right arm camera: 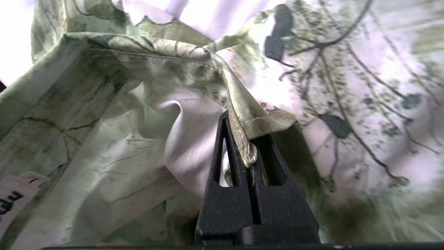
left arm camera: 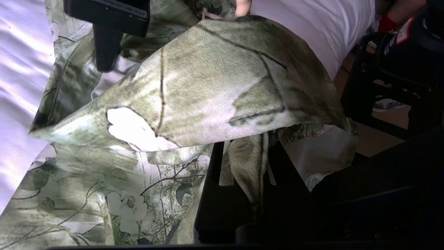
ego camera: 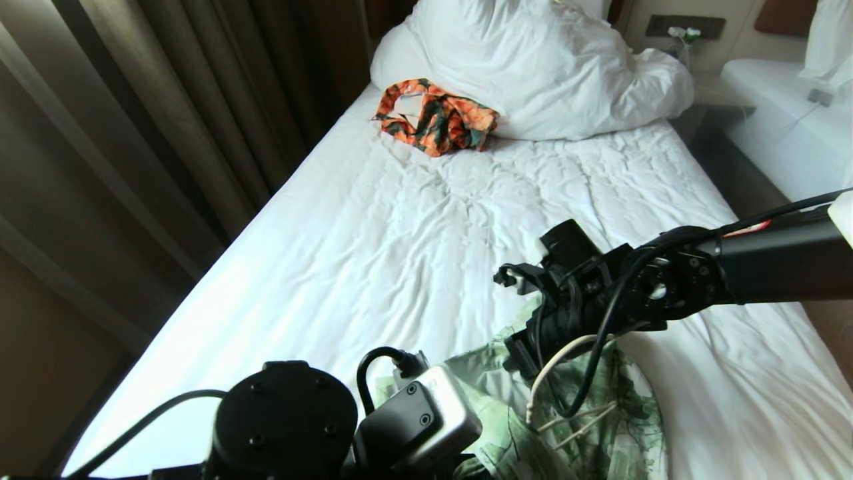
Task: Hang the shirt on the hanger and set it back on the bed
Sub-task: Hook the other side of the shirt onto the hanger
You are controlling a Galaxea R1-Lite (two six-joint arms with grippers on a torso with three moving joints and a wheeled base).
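Observation:
The green flowered shirt lies bunched on the bed at the near edge. My right gripper is shut on a folded hem edge of the shirt. In the head view this gripper hangs just over the cloth. A thin cream cable shows as a curved wire running from it over the shirt. My left gripper is shut on a hanging fold of the shirt, which drapes over its fingers. The left arm's wrist sits low at the near side. A white neck label shows inside the shirt.
An orange-and-green floral garment lies by the big white pillows at the head of the bed. Dark curtains hang along the left side. A second white bed stands at the right, beyond a gap.

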